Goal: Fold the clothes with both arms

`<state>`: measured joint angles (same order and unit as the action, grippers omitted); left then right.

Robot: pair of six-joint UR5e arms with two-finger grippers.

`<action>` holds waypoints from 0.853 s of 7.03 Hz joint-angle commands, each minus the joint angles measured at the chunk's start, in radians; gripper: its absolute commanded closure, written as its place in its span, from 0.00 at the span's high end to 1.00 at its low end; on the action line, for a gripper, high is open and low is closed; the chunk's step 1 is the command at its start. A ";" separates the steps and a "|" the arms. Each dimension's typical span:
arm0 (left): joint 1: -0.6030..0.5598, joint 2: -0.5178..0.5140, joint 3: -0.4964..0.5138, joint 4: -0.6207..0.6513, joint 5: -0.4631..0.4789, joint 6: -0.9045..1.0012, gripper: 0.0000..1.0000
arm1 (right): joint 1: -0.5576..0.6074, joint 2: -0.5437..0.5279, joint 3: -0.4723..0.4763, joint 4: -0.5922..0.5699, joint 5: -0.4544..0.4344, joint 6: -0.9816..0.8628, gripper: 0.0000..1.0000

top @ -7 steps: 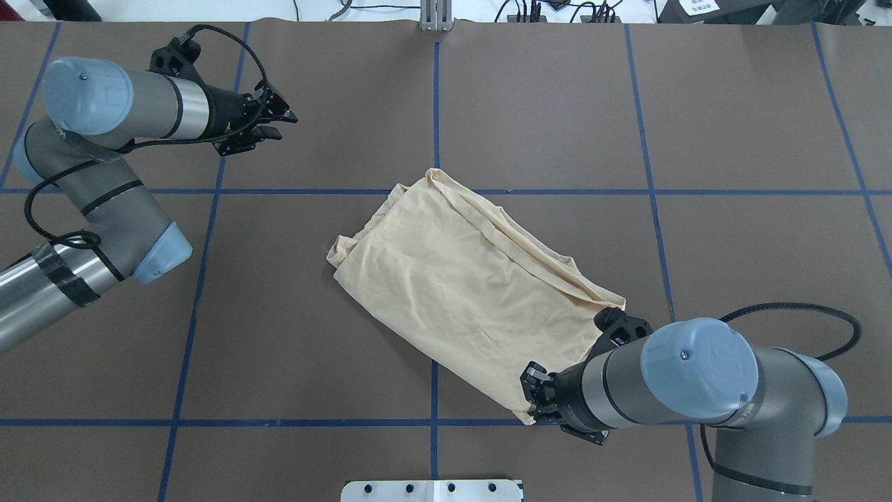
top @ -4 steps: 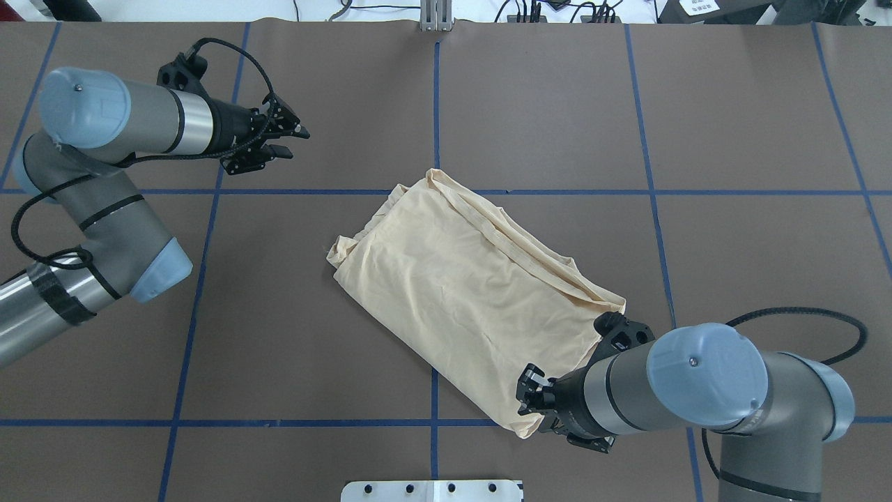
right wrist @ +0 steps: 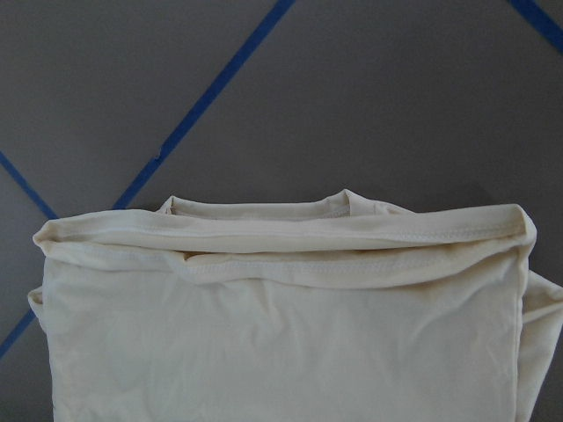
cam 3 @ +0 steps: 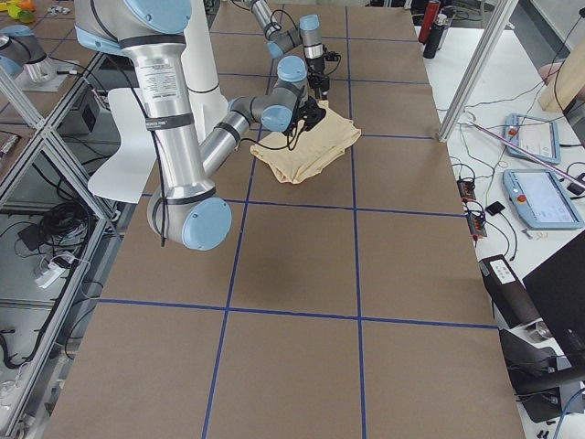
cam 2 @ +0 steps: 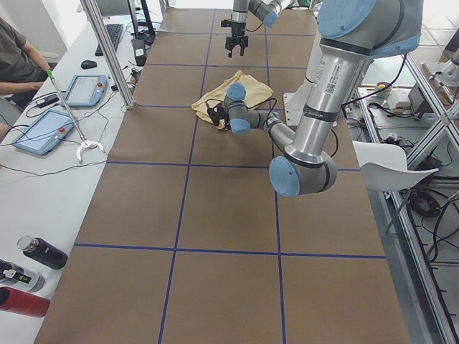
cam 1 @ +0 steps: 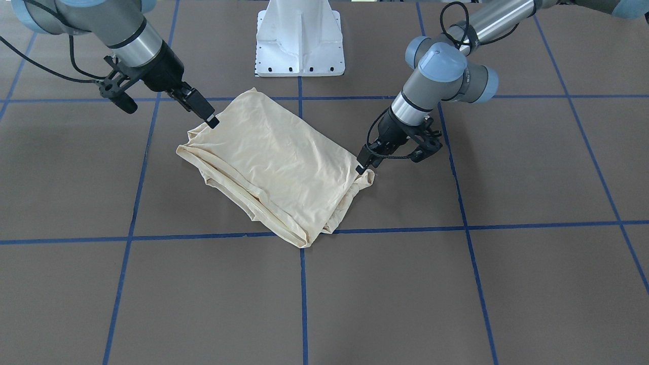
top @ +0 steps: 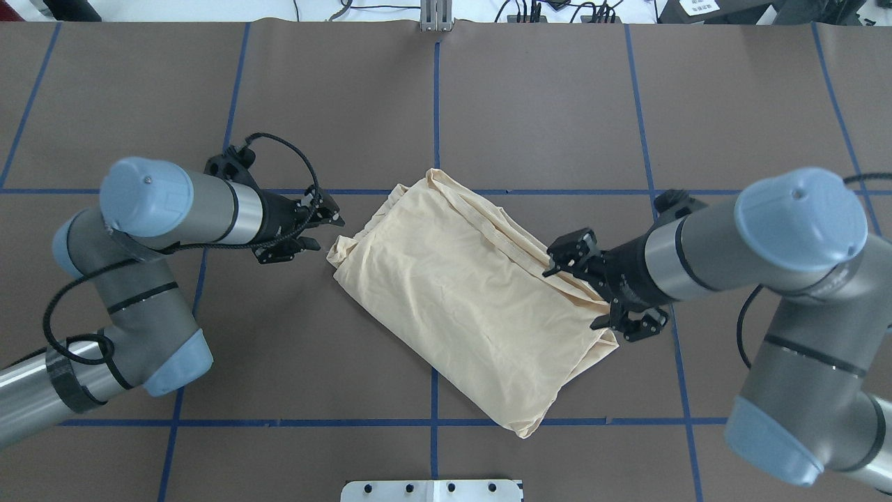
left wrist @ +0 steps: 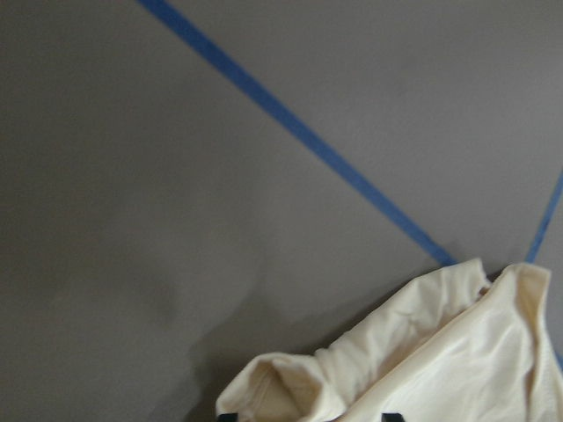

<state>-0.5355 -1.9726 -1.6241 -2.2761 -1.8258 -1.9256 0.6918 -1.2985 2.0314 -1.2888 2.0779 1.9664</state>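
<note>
Arms: we see our left arm [top: 209,213] and right arm [top: 704,244], grey-and-silver tubes.
Joint caps [top: 146,195]: light blue, rounded.
Cables [top: 293,150]: black, looping.

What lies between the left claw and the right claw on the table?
Only the folded cream shirt spans the stretch from left claw to right claw, shown in the overhead view.

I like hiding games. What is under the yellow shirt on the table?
The folded shirt lies on the brown table cover, and blue tape lines run in beneath it. Its edges show only more shirt layers. Whatever is under the middle is covered.
</note>
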 commanded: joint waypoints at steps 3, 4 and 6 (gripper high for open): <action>0.025 -0.014 0.029 0.001 0.013 -0.001 0.33 | 0.031 0.034 -0.060 -0.003 0.008 -0.052 1.00; 0.019 -0.012 0.029 0.000 0.017 0.011 0.00 | 0.029 0.034 -0.063 -0.003 0.008 -0.050 1.00; 0.006 -0.017 0.027 0.000 0.057 0.031 0.00 | 0.031 0.034 -0.072 -0.003 0.005 -0.050 1.00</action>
<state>-0.5200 -1.9868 -1.5965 -2.2756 -1.7903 -1.9092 0.7221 -1.2640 1.9663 -1.2916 2.0849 1.9158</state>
